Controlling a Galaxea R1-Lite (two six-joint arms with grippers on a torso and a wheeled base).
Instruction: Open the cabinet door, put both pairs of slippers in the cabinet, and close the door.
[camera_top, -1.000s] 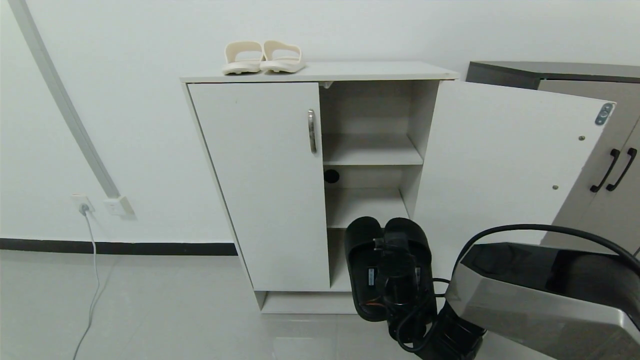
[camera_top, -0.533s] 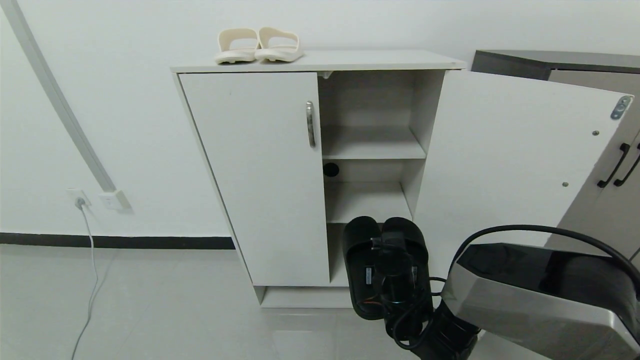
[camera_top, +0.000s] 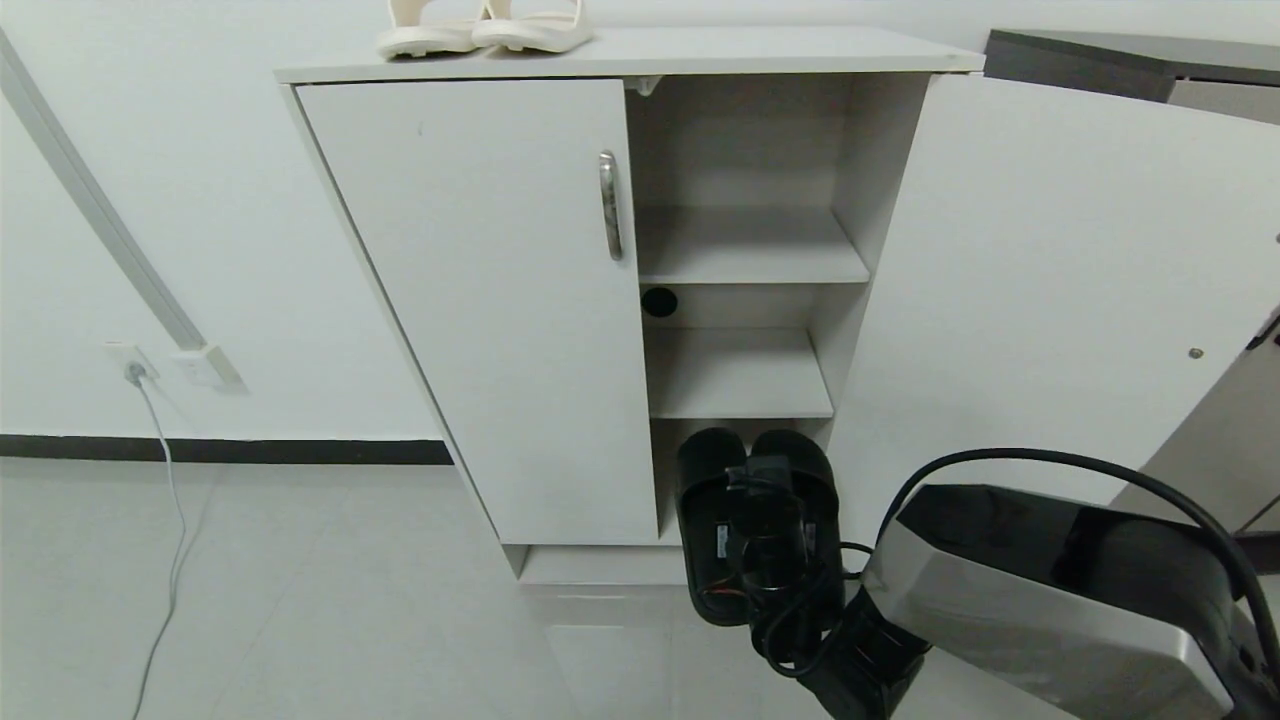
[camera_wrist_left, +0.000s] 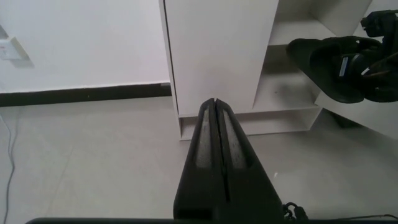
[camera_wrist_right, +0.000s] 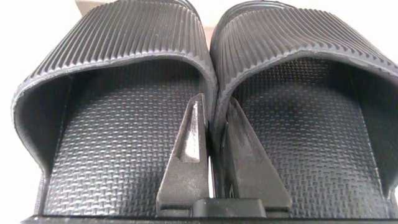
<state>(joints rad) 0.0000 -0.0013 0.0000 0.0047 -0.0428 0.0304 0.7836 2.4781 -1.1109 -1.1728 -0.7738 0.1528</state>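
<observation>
The right gripper (camera_wrist_right: 213, 112) is clamping the touching inner walls of the pair of black slippers (camera_top: 700, 485), holding them side by side at the mouth of the bottom compartment of the white cabinet (camera_top: 760, 45), toes pointing in, just under the lower shelf (camera_top: 735, 385). The cabinet's right door (camera_top: 1050, 280) is standing wide open, while the left door (camera_top: 480, 300) is sitting closed. The beige slippers (camera_top: 480, 32) are lying on the cabinet top, toward its left end. The left gripper (camera_wrist_left: 214, 106) is hanging above the floor before the left door, fingers pressed together on nothing.
</observation>
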